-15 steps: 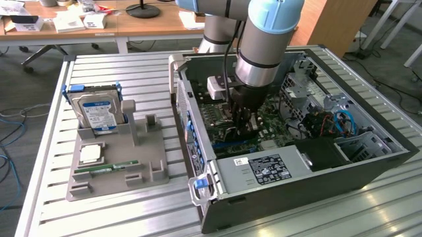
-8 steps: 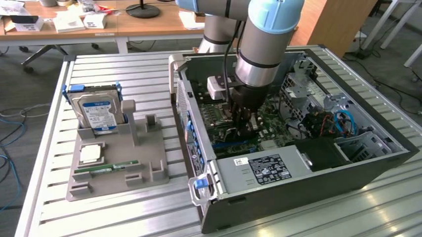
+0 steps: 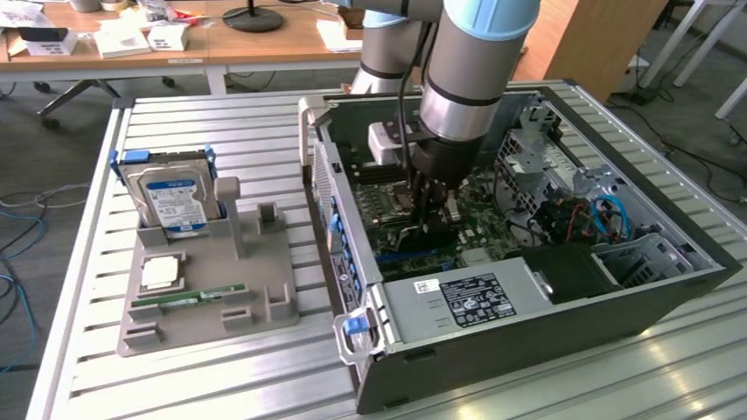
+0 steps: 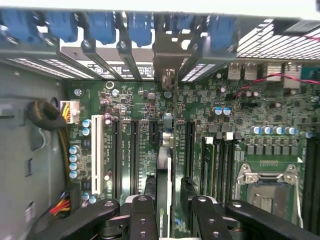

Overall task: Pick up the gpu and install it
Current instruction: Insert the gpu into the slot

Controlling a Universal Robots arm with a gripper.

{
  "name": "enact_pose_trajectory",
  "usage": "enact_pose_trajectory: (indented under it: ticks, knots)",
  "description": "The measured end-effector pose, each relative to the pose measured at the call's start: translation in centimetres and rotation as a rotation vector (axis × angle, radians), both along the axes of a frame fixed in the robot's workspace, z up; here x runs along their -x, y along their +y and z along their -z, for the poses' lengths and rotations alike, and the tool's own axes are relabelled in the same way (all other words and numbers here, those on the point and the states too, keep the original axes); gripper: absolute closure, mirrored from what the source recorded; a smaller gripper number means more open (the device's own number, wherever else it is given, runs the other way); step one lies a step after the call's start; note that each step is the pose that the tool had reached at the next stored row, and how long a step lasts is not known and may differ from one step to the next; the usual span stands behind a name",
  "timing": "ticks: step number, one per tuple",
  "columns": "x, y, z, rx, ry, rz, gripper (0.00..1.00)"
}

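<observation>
The gpu (image 4: 165, 150) stands on edge in a motherboard slot inside the open computer case (image 3: 653, 306), and I see it edge-on in the wrist view. Its metal bracket (image 4: 167, 55) sits against the rear slot openings of the case. My gripper (image 4: 174, 212) reaches down into the case (image 3: 432, 219) and straddles the card. One black finger (image 4: 144, 217) is on each side, with a visible gap to the card, so the jaws stand open around it without clamping. The card's lower edge is hidden behind the fingers.
A grey parts holder (image 3: 262, 280) on the slatted table carries a hard drive (image 3: 173, 199), a CPU chip (image 3: 161, 273) and a green RAM stick (image 3: 187, 299). The power supply (image 3: 461, 302), the CPU socket (image 4: 265, 185) and cable bundles (image 4: 47, 115) crowd the case.
</observation>
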State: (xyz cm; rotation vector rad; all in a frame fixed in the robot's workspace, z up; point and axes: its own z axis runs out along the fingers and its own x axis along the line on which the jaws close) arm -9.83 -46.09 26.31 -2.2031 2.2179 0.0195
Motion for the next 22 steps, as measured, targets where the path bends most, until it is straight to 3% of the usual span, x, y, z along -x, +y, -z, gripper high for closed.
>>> enact_pose_trajectory:
  ticks: [16,22]
  knots:
    - [0.0,0.0,-4.99,0.0,0.0,0.0,0.66]
    - [0.0,0.0,-5.55,-0.0002,-0.0001,0.0,0.66]
